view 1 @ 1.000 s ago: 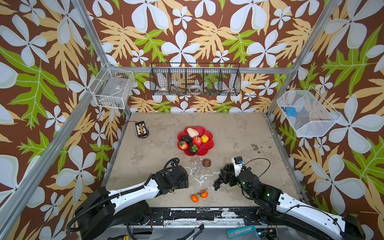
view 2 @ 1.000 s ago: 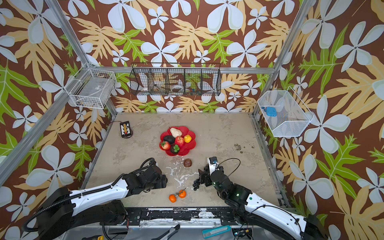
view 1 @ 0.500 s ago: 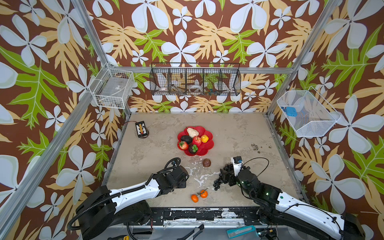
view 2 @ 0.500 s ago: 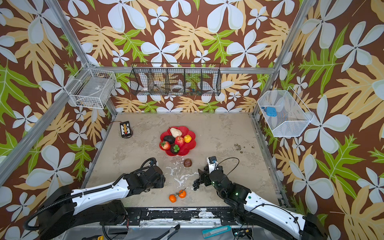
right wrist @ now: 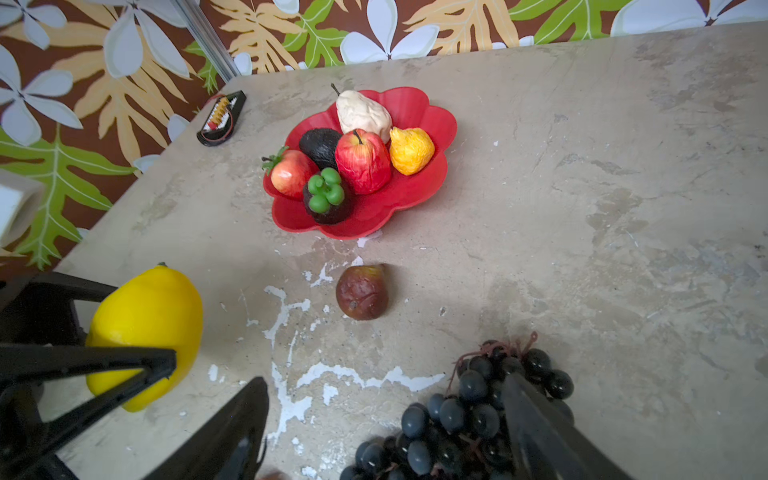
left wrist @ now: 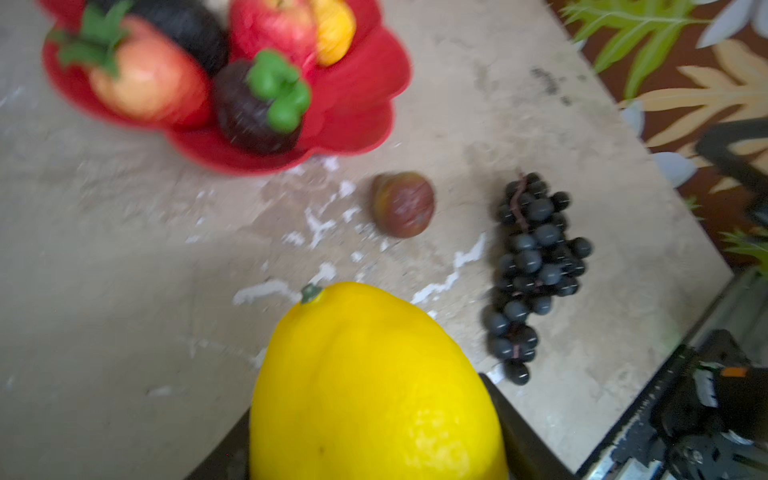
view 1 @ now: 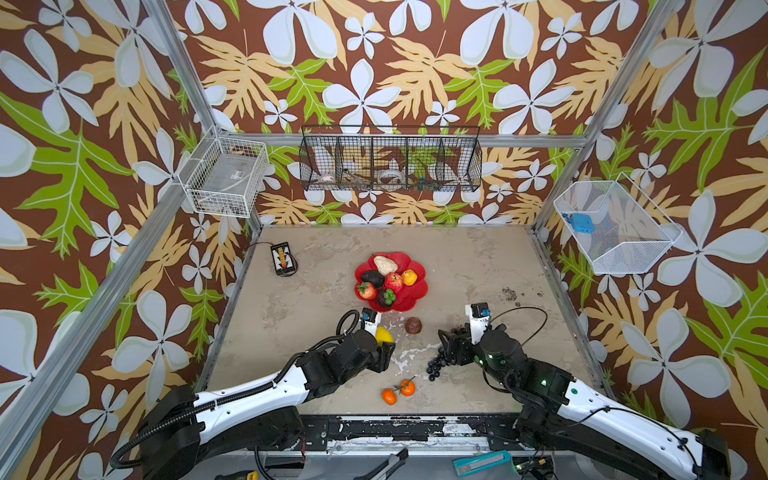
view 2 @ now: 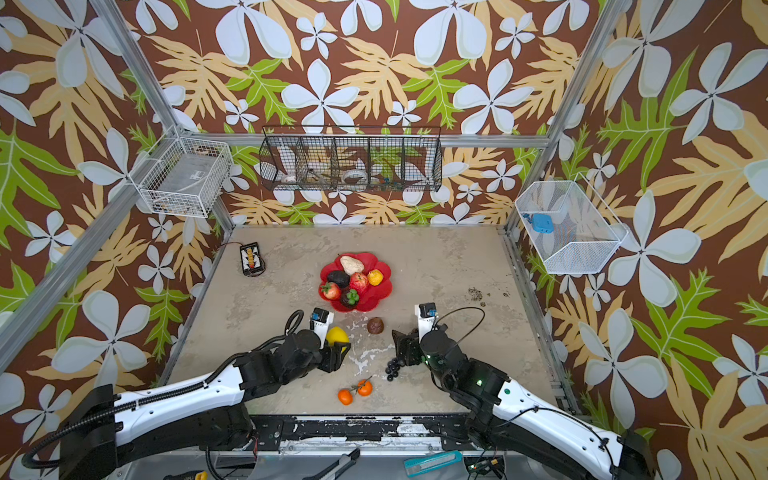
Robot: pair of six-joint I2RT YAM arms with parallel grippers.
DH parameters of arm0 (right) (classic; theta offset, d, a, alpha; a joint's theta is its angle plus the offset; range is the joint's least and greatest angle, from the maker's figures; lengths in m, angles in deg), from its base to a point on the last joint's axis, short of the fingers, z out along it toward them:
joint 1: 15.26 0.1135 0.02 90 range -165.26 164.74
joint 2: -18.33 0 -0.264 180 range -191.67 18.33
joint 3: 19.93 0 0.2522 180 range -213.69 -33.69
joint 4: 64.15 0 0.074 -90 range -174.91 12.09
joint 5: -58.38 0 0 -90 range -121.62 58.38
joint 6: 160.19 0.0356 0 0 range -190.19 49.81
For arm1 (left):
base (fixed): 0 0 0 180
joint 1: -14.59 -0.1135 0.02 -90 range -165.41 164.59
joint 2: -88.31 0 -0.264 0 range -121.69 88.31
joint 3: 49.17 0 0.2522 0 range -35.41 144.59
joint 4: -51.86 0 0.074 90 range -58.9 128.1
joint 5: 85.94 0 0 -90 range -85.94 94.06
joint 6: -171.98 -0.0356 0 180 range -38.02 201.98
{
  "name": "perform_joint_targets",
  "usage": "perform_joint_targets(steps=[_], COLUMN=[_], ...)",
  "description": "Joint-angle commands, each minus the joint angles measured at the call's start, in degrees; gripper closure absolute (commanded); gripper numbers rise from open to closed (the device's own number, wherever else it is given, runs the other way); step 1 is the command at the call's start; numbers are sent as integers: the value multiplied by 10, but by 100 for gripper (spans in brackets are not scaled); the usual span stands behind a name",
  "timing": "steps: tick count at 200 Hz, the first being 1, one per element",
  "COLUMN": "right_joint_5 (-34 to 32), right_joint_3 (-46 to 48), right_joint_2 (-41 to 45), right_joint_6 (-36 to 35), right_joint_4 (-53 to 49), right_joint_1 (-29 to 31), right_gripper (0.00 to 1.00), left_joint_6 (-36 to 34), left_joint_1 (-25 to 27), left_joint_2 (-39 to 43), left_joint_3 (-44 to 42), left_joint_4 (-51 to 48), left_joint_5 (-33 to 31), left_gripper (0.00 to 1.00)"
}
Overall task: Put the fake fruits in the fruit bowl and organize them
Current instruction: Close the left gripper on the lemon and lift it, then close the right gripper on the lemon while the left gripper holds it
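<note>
**Student:** Left arm: what do the left fingers carry?

**Tutor:** The lemon, clamped between them by its sides, stem end toward the bowl. Lemon and bowl are near but apart. The lemon clears the tabletop.

**Student:** And the right fingers?

**Tutor:** Spread wide, gripping nothing. One finger lies over the grapes; the other stands over bare tabletop.

**Student:** Contents of the bowl?

**Tutor:** Six fruits, packed together. The pear is at the far rim, then come the avocado, apple and a yellow-orange fruit. Nearest are the strawberry and a dark fruit with green cap.

**Student:** Outside it?

**Tutor:** A brown fruit lies between bowl and grapes. Two oranges lie side by side near the front edge.
</note>
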Motion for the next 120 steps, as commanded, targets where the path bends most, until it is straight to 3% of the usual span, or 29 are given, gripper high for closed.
perform_joint_targets(steps=[1, 54, 77, 120], right_joint_5=[19, 128, 180, 220], right_joint_3=[-26, -69, -67, -86], right_joint_2=[-4, 4, 3, -43], right_joint_6=[24, 62, 92, 90], right_joint_4=[-30, -39, -13, 3], right_joint_1=[0, 0, 1, 21], right_gripper=[13, 14, 16, 16], left_joint_6=[-112, -262, -292, -324], left_joint_1=[10, 24, 25, 36], left_joint_2=[-4, -18, -15, -22], left_joint_3=[-8, -46, -66, -90], left_joint_4=[170, 314, 343, 386], left_joint_5=[-3, 16, 20, 26], left_gripper=[39, 39, 39, 40])
